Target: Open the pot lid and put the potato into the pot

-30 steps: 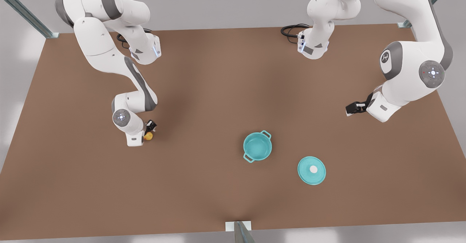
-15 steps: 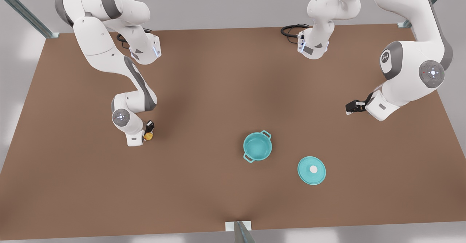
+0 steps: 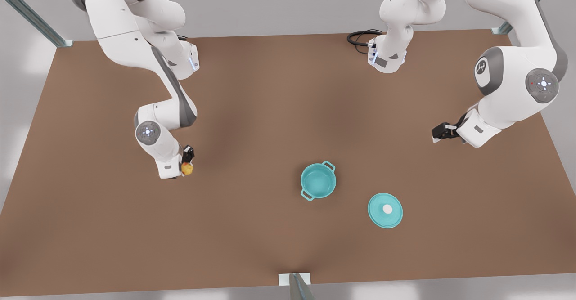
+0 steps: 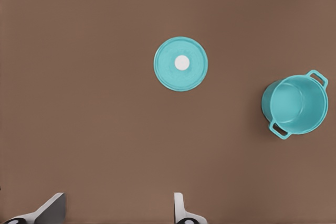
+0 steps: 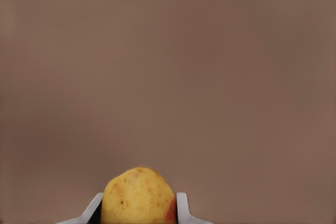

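On the brown counter (image 3: pixel 252 228) the pot (image 3: pixel 318 181) stands uncovered, the pot lid (image 3: pixel 385 210) flat beside it. The right gripper (image 3: pixel 186 164) grasps the potato (image 3: pixel 187 169), well apart from the pot. The left gripper (image 3: pixel 438 133) waits with fingers spread.

Setting: my simulated robot test cell, not a home or kitchen. Evidence: a bare brown table (image 3: pixel 270 111) with plain grey surround; grey metal frame struts (image 3: pixel 31 16) at the table's corners and near edge; my two white arms (image 3: pixel 166 106) bolted at the table's far edge; black cable (image 3: pixel 360 39) coiled beside one base.
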Motion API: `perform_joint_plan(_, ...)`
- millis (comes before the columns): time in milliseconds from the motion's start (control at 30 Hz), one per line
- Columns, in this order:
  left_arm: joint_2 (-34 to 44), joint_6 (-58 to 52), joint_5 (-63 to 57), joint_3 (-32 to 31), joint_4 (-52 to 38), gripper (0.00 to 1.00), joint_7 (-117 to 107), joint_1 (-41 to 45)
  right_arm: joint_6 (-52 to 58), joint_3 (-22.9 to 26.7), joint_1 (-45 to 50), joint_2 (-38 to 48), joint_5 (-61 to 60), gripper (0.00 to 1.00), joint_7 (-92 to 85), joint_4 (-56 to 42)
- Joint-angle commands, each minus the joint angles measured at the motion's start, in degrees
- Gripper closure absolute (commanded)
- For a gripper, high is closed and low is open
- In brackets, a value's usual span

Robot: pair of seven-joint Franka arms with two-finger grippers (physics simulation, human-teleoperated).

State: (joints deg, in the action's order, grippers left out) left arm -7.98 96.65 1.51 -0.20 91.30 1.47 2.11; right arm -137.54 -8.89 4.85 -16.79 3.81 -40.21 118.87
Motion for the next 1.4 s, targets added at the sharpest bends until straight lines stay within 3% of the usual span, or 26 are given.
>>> perform_joint_plan(0,0.2,-0.5,-2.0,0.1,0.2,0.0,1.3,-0.3,7.7,-2.0,0.1,0.2,-2.6,0.49,0.1,-2.4)
perform_joint_plan(167,1.3,-4.4,-1.5,-0.5,-0.5,0.0,1.3,-0.2,15.3,-3.6,6.3,-1.7,-9.7,0.49,8.1,-10.8)
perform_joint_plan(333,1.2,-4.3,-1.1,-0.7,-0.2,0.0,1.8,-0.3,15.3,-3.6,13.1,-5.4,-12.5,0.49,17.7,-17.4)
perform_joint_plan(733,3.6,-8.8,-0.3,-3.8,-0.2,0.0,1.7,-0.2,14.2,-3.6,23.6,-25.7,-14.6,0.49,34.0,-45.6)
perform_joint_plan(1000,5.1,-8.1,-1.0,-3.5,0.3,0.0,1.6,-0.6,-3.9,-4.8,27.7,-35.8,-14.5,0.51,35.9,-51.2)
perform_joint_plan(1167,5.1,-7.5,-1.0,-3.5,0.7,0.0,1.6,-0.7,-9.2,-5.1,30.1,-42.7,-14.5,0.51,36.3,-58.7)
perform_joint_plan(1367,5.3,-7.6,-1.0,-3.5,0.7,0.0,1.6,-0.6,-14.4,-6.1,30.1,-44.6,-14.5,0.47,36.4,-60.4)
